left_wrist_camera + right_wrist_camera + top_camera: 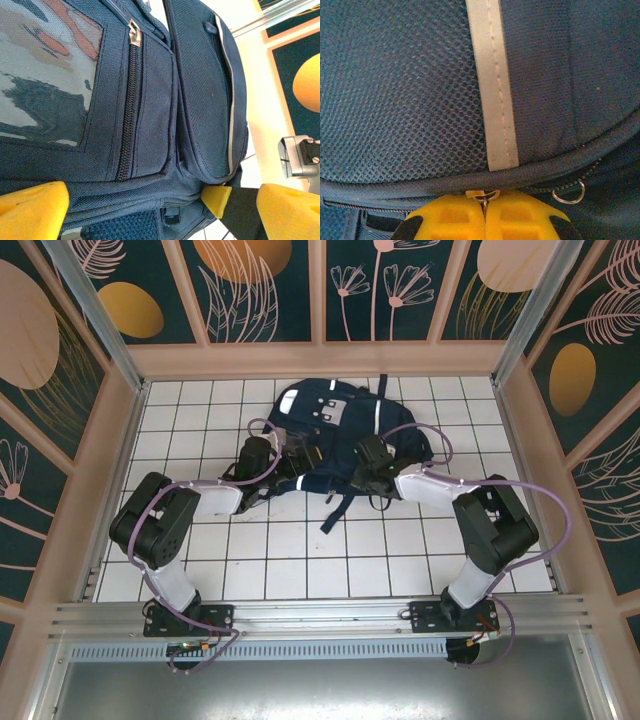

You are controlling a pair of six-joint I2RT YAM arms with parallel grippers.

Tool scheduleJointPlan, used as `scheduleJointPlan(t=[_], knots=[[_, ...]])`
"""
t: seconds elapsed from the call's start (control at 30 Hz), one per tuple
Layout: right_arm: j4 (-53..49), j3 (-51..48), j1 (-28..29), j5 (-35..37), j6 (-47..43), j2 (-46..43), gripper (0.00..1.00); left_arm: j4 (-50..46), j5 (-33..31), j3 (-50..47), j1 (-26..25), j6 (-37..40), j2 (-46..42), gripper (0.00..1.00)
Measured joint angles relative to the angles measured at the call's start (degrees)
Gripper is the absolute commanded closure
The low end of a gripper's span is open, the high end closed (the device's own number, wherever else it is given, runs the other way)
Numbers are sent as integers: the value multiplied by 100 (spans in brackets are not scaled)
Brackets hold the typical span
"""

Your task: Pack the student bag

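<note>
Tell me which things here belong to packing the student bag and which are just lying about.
Part of the job: student bag, zipper pull, right gripper shut on that pull, left gripper open at the bag.
Just there: white tiled table, patterned walls, metal rail by the arm bases.

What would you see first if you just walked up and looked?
A big navy student bag lies at the far middle of the white tiled table. The right hand pinches a zipper pull on its seam, and the left hand hangs open beside its zipped pocket.
</note>
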Motion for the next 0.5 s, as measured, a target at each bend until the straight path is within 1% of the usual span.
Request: scheduleJointPlan(t=[0.13, 0.27, 0.37, 0.5], knots=[[-13, 0, -103, -129, -367, -81, 100, -4, 142, 4, 125, 44, 72, 12], [-170, -2, -400, -282, -1043, -286, 100, 2, 450, 92, 446, 103, 210, 13], [-310, -4, -748, -398, -1558, -442, 100, -236, 431, 330, 686, 291, 339, 18], [-372, -4, -1016, -675, -2020, -525, 100, -682, 306, 822, 811, 553, 590, 19]])
